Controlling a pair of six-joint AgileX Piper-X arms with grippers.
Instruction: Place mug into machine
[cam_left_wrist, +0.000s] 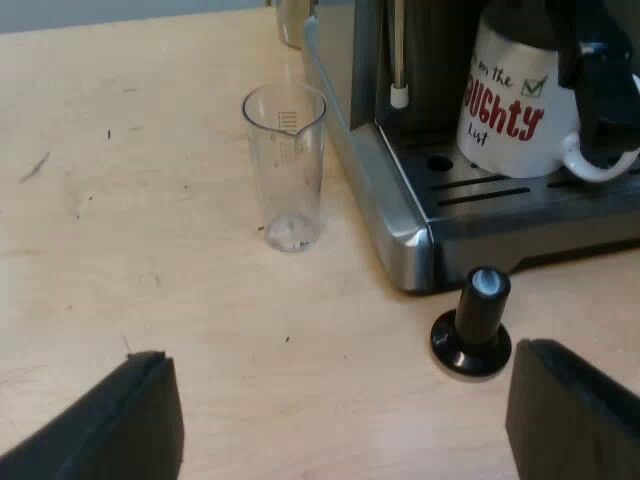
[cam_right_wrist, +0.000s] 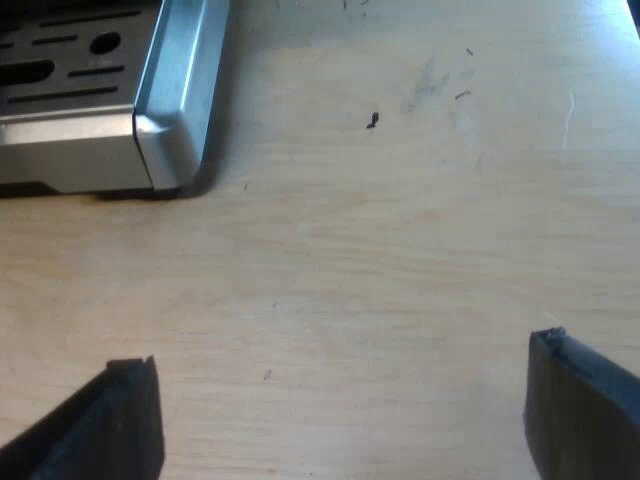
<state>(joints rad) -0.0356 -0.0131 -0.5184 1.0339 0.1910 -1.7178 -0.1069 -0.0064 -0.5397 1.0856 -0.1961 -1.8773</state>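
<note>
A white mug (cam_left_wrist: 515, 100) with red "NAUGHTY list" lettering stands upright on the espresso machine's slotted drip tray (cam_left_wrist: 520, 195), under the machine's front. A dark part hangs close over the mug's handle (cam_left_wrist: 590, 165); I cannot tell what that part is. My left gripper (cam_left_wrist: 340, 425) is open and low over the wooden table, well short of the machine, with nothing between its fingers (cam_left_wrist: 130, 420). My right gripper (cam_right_wrist: 340, 420) is open too, over bare table, a short way off the drip tray's metal corner (cam_right_wrist: 170, 110).
A black-knobbed tamper (cam_left_wrist: 472, 325) stands on the table just before the tray's corner. An empty clear measuring glass (cam_left_wrist: 285, 165) stands upright beside the machine's steel side (cam_left_wrist: 370, 170). A steam wand (cam_left_wrist: 399, 60) hangs near the mug.
</note>
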